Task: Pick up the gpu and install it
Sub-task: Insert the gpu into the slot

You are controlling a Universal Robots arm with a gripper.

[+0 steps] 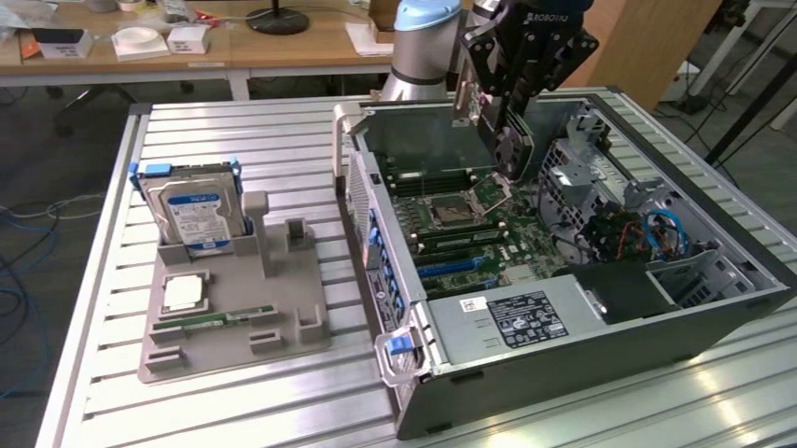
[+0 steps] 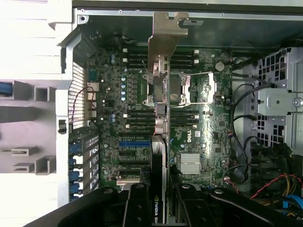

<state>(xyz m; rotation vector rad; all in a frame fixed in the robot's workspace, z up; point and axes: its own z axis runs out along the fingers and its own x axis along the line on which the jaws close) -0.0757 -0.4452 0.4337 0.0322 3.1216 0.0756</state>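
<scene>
1. Wrist view: my gripper (image 2: 158, 196) is clamped on the gpu (image 2: 160, 120), fingers pinching both faces so it hangs edge-down.
2. It hovers above the motherboard (image 2: 208, 137), not seated, with its silver bracket (image 2: 165, 35) toward the long side wall.
3. The computer case (image 1: 561, 373) lies on its side, panel off, so the slots face up at me.

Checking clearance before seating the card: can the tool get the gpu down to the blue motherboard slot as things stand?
Probably yes: the tool grips the gpu above the open case, and nothing visibly covers the blue slot.
</scene>
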